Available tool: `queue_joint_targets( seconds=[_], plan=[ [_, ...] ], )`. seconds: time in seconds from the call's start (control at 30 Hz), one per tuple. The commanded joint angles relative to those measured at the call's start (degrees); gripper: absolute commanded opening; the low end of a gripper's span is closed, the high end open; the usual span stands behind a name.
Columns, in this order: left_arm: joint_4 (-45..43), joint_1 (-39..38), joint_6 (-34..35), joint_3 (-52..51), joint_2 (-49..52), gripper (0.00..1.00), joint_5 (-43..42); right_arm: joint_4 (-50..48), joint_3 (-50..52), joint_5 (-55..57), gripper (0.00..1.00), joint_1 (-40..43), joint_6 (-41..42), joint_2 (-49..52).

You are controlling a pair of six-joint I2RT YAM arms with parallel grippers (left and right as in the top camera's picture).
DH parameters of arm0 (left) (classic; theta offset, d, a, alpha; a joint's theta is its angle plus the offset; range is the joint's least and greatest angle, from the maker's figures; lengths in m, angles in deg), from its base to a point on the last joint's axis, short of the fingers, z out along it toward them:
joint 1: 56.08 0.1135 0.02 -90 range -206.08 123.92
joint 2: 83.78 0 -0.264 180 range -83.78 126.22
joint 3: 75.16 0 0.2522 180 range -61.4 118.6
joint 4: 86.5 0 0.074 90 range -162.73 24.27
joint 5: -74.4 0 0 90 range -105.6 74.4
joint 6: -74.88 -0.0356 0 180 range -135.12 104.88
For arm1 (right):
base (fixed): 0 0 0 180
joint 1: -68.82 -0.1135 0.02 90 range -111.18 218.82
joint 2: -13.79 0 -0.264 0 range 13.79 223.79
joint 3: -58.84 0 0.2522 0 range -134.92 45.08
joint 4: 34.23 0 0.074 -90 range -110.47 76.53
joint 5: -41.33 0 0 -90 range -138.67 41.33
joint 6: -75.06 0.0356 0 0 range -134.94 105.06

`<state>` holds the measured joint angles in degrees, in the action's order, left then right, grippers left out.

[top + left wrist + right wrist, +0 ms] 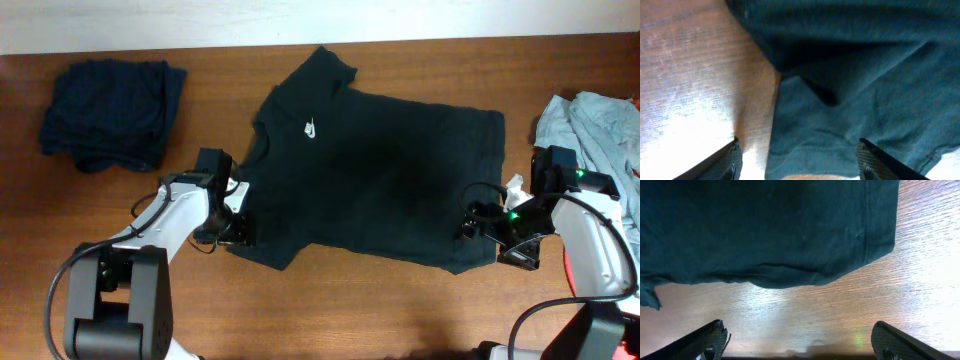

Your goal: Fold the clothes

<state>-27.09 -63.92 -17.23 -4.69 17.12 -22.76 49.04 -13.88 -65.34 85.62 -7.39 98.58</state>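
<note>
The black T-shirt [380, 180] lies sleeve between left jaws, hem beyond right jaws.

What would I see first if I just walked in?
A big black T-shirt spread flat across the middle of the wooden table. The left fingers stand open at its sleeve, the right fingers open at its hem corner. A dark navy pile sits far left, a grey-blue heap far right.

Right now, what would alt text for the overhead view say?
A black T-shirt lies spread on a wooden table, the left claw at its sleeve and the right claw at its hem corner. Navy clothes lie far left.
</note>
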Motion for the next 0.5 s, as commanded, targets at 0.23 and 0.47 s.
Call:
queue_joint_targets(
  seconds=[0.23, 0.47],
  plan=[
    [1.3, 0.3, -0.8, -2.5, 5.9, 0.50, -4.0, -0.4, 0.5, -0.7, 0.97, -0.4, 0.4, -1.1],
    [4.7, 0.3, 1.5, -2.5, 6.0, 0.43, -4.3, -0.4, 0.5, -0.7, 0.97, -0.4, 0.4, -1.1]
  ],
)
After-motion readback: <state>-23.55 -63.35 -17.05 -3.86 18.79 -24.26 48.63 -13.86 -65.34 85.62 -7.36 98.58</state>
